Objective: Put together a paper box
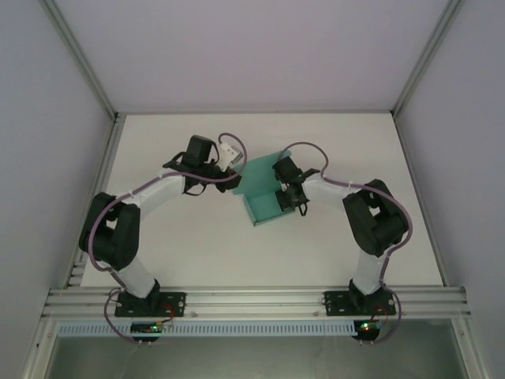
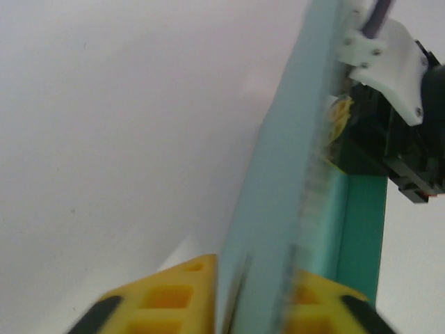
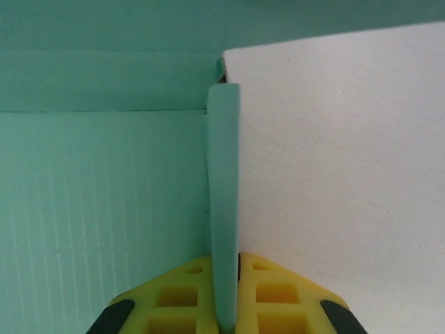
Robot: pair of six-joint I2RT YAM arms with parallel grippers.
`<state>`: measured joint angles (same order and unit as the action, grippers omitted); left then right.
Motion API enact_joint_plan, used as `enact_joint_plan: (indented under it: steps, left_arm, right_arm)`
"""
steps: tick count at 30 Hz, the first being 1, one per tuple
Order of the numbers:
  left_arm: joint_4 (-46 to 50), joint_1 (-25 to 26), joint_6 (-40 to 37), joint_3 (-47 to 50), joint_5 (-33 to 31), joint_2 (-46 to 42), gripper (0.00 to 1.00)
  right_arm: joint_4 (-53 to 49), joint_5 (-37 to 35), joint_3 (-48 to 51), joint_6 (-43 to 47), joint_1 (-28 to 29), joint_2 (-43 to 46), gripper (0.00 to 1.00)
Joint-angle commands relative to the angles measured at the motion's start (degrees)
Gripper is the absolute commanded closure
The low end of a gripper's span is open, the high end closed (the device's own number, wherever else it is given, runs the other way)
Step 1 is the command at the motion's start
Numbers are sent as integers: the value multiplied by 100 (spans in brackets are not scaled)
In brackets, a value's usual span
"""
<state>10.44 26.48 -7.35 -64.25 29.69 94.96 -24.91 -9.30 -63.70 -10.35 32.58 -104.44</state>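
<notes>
Pinching with left pincer (image 2: 250,296) a raised panel, with right pincer (image 3: 224,296) a side flap of the paper box (image 1: 260,189), between both on tabletop (image 1: 181,253). Seems light, thin, easily creased; better to hold near folds.

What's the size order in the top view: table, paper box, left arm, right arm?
1. table
2. left arm and right arm: look alike, not ranked
3. paper box, smallest

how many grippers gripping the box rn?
2. The left gripper clamps the paper box at its left edge; the right gripper clamps a raised flap on its right side.
</notes>
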Motion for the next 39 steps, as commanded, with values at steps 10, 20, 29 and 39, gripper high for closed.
enact_joint_plan:
  steps: [10, 20, 29, 39]
  left_arm:
    - [-42, 79, 50, -604, 13, 84, 95]
    - [19, 78, 48, -699, 3, 286, 94]
    - [223, 81, -402, -592, -9, 222, 88]
    - [502, 79, -1268, -644, 51, 260, 88]
  right_arm:
    - [-1865, -2664, -872, -1791, 577, -1042, 100]
    - [-1231, -2561, -692, -1772, 713, -1058, 100]
    - [-241, -1528, -88, -1527, 515, 346, 65]
    - [273, -851, 363, -1214, 312, 1678, 19]
